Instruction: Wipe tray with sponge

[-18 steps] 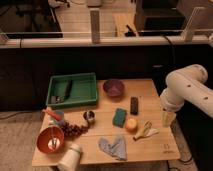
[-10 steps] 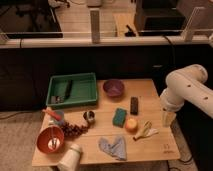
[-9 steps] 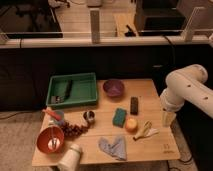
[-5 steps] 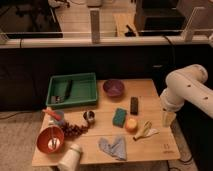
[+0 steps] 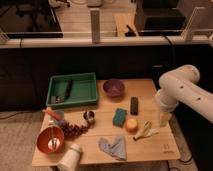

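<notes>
The green tray point(image 5: 75, 100) sits at the back left of the wooden table, with a dark object point(image 5: 64, 89) lying in it. The green sponge point(image 5: 119, 117) lies flat near the table's middle, to the right of and nearer than the tray. My white arm point(image 5: 180, 92) hangs over the table's right edge. My gripper point(image 5: 164, 119) points down there, well right of the sponge and apart from it.
A purple bowl point(image 5: 114, 88) and a black block point(image 5: 134, 105) are behind the sponge. An orange fruit point(image 5: 131, 124), a banana peel point(image 5: 145, 131), a grey cloth point(image 5: 114, 147), dark grapes point(image 5: 75, 130), a red bowl point(image 5: 50, 139) and a white cup point(image 5: 70, 157) lie along the front.
</notes>
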Available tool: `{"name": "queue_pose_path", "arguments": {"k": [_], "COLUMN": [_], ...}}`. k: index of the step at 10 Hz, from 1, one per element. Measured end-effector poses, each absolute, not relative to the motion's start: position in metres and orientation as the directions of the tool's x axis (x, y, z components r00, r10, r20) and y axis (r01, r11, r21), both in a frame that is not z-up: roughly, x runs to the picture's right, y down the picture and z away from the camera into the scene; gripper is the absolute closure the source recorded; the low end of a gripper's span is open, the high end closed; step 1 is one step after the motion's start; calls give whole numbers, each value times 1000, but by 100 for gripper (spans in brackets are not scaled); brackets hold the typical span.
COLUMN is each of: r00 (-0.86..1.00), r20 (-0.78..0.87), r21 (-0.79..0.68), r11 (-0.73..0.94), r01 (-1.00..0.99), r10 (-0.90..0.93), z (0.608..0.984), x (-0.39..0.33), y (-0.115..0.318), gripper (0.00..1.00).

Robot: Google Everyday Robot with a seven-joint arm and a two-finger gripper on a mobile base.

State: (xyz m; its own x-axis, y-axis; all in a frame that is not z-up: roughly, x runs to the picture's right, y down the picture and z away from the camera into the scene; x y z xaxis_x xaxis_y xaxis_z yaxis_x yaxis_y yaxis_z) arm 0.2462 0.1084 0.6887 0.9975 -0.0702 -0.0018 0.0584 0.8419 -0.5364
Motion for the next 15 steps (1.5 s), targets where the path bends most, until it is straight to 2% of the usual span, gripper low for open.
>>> {"name": "queue_pose_path", "arguments": {"k": [15], "r00": [939], "r20": [130], "r21": [-470], "r11": [814], "r01": [342], "r10": [-319], "z": [720], "x": [152], "y": [104], "gripper": [20]}}
